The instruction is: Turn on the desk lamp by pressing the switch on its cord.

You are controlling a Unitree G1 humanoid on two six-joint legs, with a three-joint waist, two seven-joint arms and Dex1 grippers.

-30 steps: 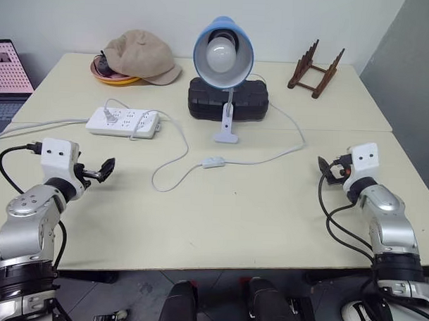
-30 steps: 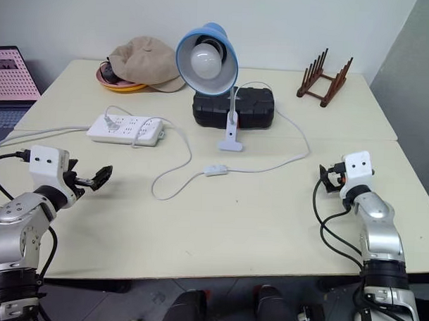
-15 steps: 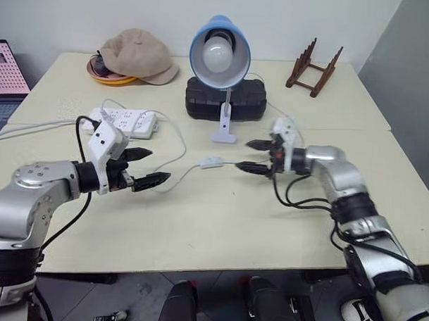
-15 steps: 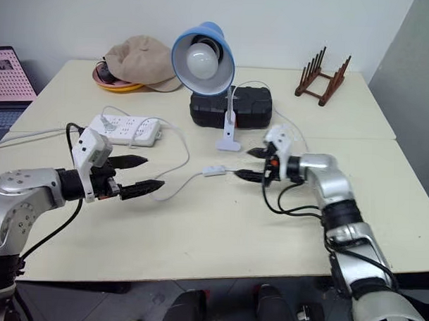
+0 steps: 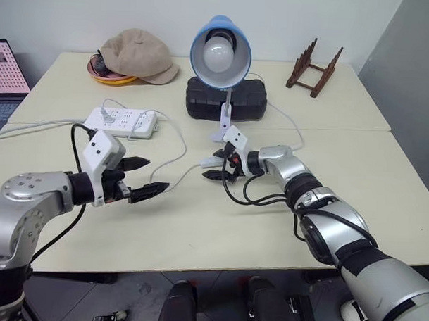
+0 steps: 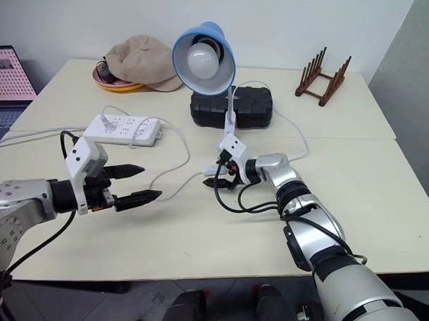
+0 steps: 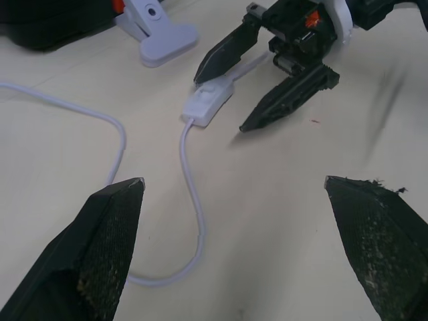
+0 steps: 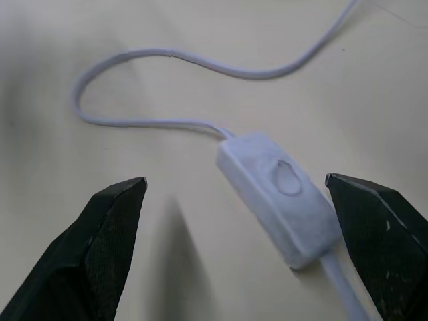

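Observation:
The desk lamp point(image 5: 220, 42), with a light-blue shade and white globe bulb, stands at the middle back of the table. Its thin white cord point(image 7: 192, 187) loops over the tabletop to the small white switch point(image 5: 207, 162), which lies flat. My right gripper point(image 5: 216, 165) is open and low over the table, one finger on each side of the switch point(image 8: 281, 197), which lies nearer one finger. My left gripper point(image 5: 155, 174) is open and empty, hovering left of the switch point(image 7: 208, 101) and pointing towards it.
A white power strip point(image 5: 122, 120) lies at the left behind my left gripper. A black case point(image 5: 226, 99) sits behind the lamp's stem. A tan cap point(image 5: 137, 53) over a dish is at the back left, a wooden rack point(image 5: 315, 67) at the back right.
My right arm swung from the table's right side leftward to the switch, fingers now either side of it. My left gripper moved right, turned towards the switch, then barely shifted.

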